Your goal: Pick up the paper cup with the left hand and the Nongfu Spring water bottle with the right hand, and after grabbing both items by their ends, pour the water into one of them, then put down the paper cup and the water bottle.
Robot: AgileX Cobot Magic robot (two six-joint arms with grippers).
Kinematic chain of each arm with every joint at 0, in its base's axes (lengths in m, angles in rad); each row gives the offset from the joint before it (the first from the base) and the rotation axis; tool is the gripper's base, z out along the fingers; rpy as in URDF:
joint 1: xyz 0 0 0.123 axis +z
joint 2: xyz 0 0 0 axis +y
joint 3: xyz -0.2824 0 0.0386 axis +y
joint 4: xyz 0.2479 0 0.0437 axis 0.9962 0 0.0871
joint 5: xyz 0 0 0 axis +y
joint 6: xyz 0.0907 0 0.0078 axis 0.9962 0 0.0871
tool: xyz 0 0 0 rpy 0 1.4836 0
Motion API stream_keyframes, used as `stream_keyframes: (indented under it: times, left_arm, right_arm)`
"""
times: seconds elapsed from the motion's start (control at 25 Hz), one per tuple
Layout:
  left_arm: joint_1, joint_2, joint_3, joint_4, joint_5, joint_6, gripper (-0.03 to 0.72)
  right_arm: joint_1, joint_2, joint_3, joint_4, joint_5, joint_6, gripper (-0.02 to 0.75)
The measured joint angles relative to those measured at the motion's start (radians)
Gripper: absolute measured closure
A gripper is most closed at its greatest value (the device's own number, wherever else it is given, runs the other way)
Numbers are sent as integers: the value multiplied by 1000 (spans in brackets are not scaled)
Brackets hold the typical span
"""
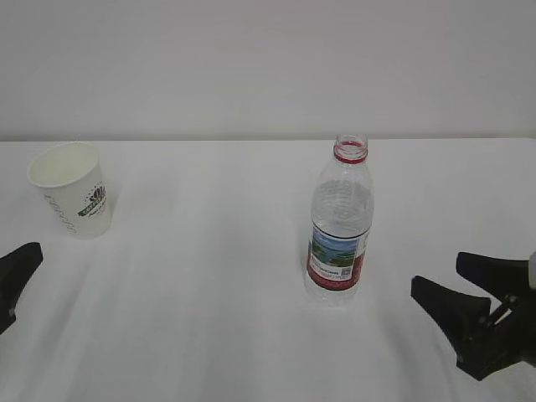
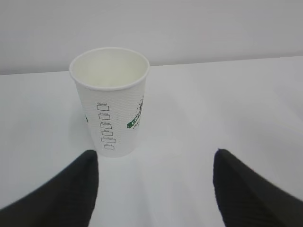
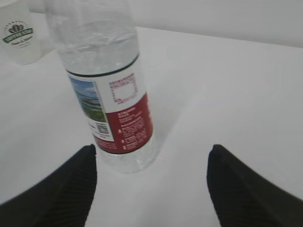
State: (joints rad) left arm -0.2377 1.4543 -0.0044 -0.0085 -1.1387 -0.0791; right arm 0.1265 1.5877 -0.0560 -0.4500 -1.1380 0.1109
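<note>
Paper cup (image 1: 70, 190): white, green logo, upright, empty, far left on table. Nongfu Spring water bottle (image 1: 339, 222): clear, red label, uncapped, upright, right of centre.

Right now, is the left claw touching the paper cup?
Apart. In the left wrist view, the open left claw sits short of the paper cup, with bare table between fingertips and cup.

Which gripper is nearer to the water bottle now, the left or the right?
The right gripper is nearer: it is moving, open, just to the right of the water bottle, not touching. The left gripper sits far left, facing the paper cup.
</note>
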Motion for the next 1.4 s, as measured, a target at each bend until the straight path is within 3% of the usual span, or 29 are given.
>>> stream_keyframes:
  times: [0.24, 1.08, 1.4]
  left_arm:
    - [0, 0, 0, 0, -2, 0, 139]
    - [0, 0, 0, 8, -2, 4, 139]
    - [0, 0, 0, 8, -2, 4, 119]
  right_arm:
    - [0, 0, -21, -60, -3, 1, 190]
    - [0, 0, -23, -74, -5, -124, 188]
    - [0, 21, -58, -120, -7, -72, 93]
